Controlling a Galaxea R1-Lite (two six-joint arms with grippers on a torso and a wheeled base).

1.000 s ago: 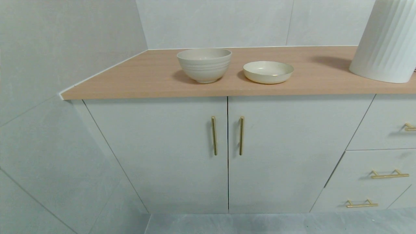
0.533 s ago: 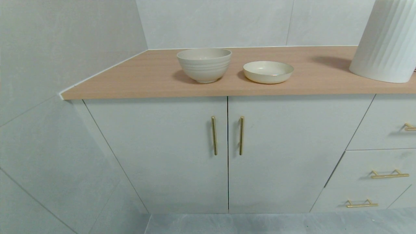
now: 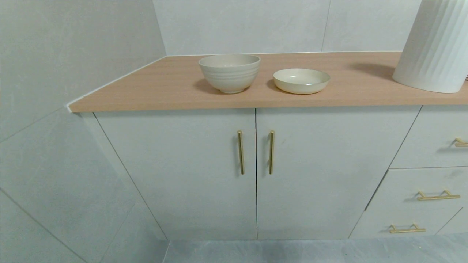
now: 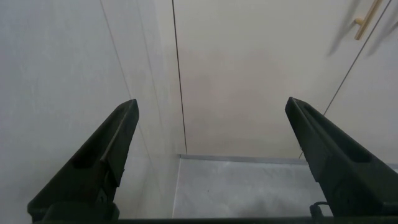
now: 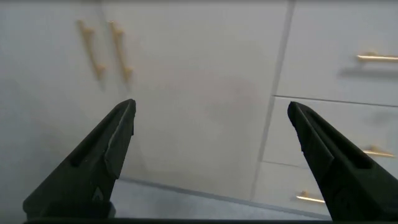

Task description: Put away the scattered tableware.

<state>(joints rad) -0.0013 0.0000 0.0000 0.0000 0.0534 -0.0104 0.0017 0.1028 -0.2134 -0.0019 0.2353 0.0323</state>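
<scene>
Since nothing on the countertop has stirred over the last second, the head view gives the bowl (image 3: 229, 73) and the shallow dish (image 3: 301, 80) standing near each other, not touching, on the wooden countertop (image 3: 164, 87), with the cabinet doors (image 3: 182, 171) below them shut; both pieces, I judge, sit well above and beyond either pincer; in the left wrist view the left pincer (image 4: 211, 107) is spread wide with nothing between its fingers (image 4: 106, 155), a closed door panel (image 4: 249, 93) and a strip of floor (image 4: 249, 186) straight ahead of it, a gold handle (image 4: 367, 18) off past one fingertip; in the right wrist view the right pincer (image 5: 210, 108) is likewise released and empty, the paired door handles (image 5: 92, 53) ahead past one finger, the drawer fronts (image 5: 336, 130) past the other; so the tidying looks unstarted, and a door probably wants opening first.
</scene>
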